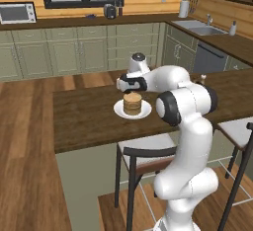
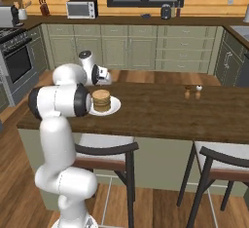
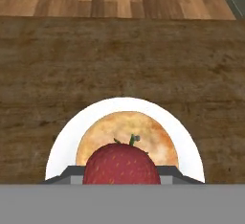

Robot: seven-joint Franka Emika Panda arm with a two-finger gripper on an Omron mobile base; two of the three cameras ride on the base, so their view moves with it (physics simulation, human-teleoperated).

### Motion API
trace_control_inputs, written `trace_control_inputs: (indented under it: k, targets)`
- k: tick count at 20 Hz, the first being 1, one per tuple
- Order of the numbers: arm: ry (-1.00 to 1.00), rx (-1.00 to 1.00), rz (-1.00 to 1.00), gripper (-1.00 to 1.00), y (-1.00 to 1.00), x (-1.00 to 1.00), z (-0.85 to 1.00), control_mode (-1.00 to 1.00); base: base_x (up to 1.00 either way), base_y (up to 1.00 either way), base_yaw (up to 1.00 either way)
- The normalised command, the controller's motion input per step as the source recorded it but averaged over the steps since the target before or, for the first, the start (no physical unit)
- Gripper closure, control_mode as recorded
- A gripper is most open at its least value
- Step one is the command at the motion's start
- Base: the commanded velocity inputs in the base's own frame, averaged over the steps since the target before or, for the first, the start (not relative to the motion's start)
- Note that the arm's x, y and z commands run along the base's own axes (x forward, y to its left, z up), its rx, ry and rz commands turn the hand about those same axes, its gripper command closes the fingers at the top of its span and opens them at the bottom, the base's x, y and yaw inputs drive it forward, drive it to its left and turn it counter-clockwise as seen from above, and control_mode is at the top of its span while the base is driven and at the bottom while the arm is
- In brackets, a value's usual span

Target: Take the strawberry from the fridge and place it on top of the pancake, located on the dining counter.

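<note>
While gripper (image 3: 122,177) clasps strawberry (image 3: 122,164), pancake (image 3: 128,137) below, plate (image 3: 64,141) rim visible.

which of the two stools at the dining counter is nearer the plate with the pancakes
The left stool, beside the robot's arm: it sits almost directly below the plate on the dining counter. The right stool stands further along, past the two small shakers.
</note>
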Motion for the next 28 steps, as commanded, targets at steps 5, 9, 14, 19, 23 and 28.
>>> trace_control_inputs:
  k: [5,9,14,19,23,28]
  targets:
    - [0.09,0.04,-0.01,1.0,-0.22,0.13,-0.05,-1.0,0.0,0.0,0.0]
    - [0.0,0.0,0.0,1.0,-0.04,-0.68,-0.15,-1.0,0.0,0.0,0.0]
    - [0.0,0.0,0.0,1.0,0.0,-0.08,-0.51,-1.0,0.0,0.0,0.0]
    - [0.0,0.0,0.0,1.0,0.0,0.15,-0.23,-1.0,0.0,0.0,0.0]
    - [0.0,0.0,0.0,1.0,0.0,0.31,-0.01,-1.0,0.0,0.0,0.0]
    - [0.0,0.0,0.0,1.0,0.0,0.2,-0.08,-1.0,0.0,0.0,0.0]
